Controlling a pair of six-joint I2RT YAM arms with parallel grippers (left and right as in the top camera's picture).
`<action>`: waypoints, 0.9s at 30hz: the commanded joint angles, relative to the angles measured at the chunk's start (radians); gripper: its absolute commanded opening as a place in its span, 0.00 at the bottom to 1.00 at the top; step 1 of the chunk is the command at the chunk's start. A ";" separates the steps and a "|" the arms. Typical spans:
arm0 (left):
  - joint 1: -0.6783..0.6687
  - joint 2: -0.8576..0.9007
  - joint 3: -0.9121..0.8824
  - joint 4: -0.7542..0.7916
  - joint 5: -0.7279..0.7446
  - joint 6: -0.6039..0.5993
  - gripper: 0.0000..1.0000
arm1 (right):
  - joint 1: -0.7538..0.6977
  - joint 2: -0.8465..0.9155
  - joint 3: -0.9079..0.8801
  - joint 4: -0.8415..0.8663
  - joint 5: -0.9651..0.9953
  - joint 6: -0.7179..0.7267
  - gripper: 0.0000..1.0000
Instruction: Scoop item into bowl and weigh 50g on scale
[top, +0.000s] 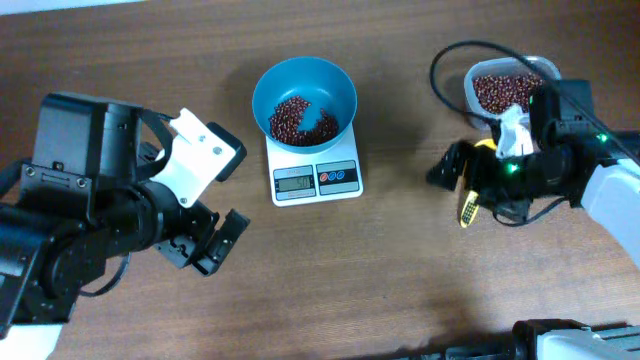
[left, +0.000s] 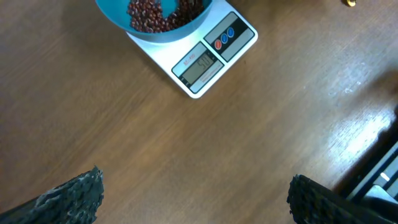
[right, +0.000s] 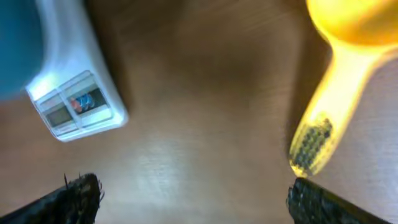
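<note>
At the middle of the counter (top: 400, 280), one white scale (top: 316, 178) is being loaded with one teal bowl (top: 300, 75), and many beans (top: 295, 118) are being held in it. Display digits are being shown too blurred to read, beside three buttons, one red (top: 327, 176), two blue (top: 343, 175). One yellow scoop (top: 467, 208) is lying near one clear tub (top: 470, 85). Both the left claw (left: 196, 186) and the right claw (right: 194, 186) are being held wide apart, empty.

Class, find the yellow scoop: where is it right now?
Overhead view: the scoop is on the right side, just below the tub and right of the scale, partly hidden under the right arm.
</note>
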 joint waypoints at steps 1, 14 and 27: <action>0.002 -0.004 0.006 0.000 0.011 0.009 0.98 | 0.008 -0.031 0.023 0.077 -0.089 0.001 0.99; 0.002 -0.004 0.006 0.000 0.011 0.009 0.99 | 0.007 -0.312 0.108 -0.013 -0.055 -0.007 0.99; 0.002 -0.004 0.006 -0.001 0.011 0.009 0.99 | 0.014 -1.118 -0.018 -0.179 0.079 -0.288 0.99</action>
